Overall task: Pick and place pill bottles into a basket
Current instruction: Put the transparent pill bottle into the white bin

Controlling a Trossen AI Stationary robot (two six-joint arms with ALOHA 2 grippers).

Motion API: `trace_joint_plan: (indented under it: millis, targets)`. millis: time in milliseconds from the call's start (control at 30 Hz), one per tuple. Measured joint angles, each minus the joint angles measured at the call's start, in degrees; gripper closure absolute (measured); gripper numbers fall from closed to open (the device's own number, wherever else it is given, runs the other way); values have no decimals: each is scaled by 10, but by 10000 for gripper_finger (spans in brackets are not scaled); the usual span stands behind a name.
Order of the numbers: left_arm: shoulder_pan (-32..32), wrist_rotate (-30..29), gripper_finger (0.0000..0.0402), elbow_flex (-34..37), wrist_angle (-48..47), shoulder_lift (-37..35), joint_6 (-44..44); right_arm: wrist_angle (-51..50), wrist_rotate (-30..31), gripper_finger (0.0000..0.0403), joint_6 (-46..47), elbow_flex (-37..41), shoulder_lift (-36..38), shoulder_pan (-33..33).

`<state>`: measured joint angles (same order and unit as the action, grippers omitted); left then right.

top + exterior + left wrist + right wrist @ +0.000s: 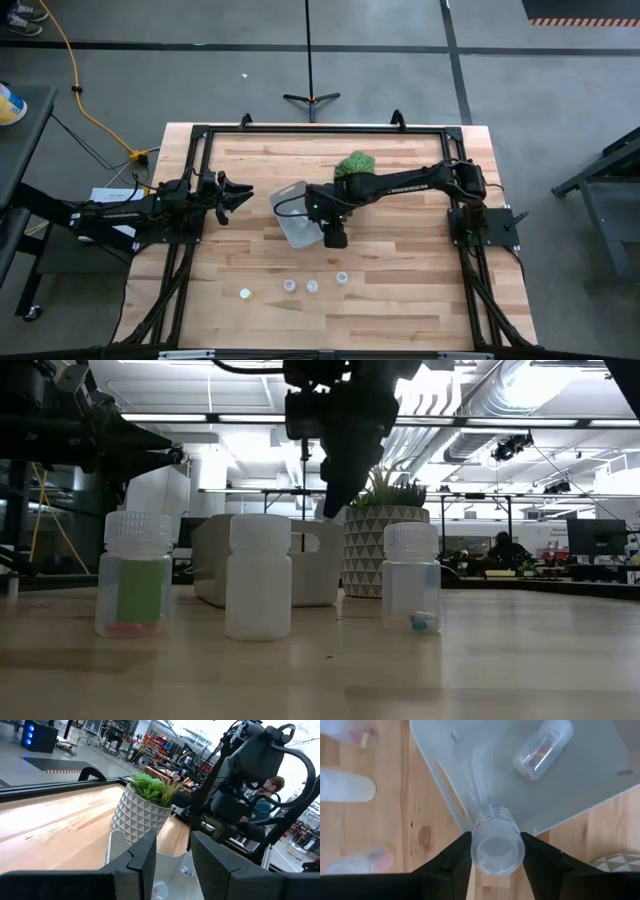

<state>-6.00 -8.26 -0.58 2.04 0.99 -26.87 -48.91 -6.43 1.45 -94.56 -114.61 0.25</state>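
While clamped in right pincer [496,851], pill bottle [497,841] hangs over basket [560,795] edge.

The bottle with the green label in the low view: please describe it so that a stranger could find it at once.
Start at the pale basket in the middle of the wooden table. Three small capped bottles stand in a row in front of it, nearest the camera. The green-labelled bottle is the leftmost; the middle bottle is plain white, and the right bottle is clear.

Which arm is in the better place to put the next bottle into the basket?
The right arm. Its hand already grips a bottle at the basket edge, where one bottle already lies. The left hand is open and empty, left of the basket.
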Motion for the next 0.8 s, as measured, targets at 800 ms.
trace_joint_plan:
  millis: [800]
  targets:
    - [0, 0, 245, 0, 0, 0, 0, -2, -4, 215, 10, -27, 1, -11]
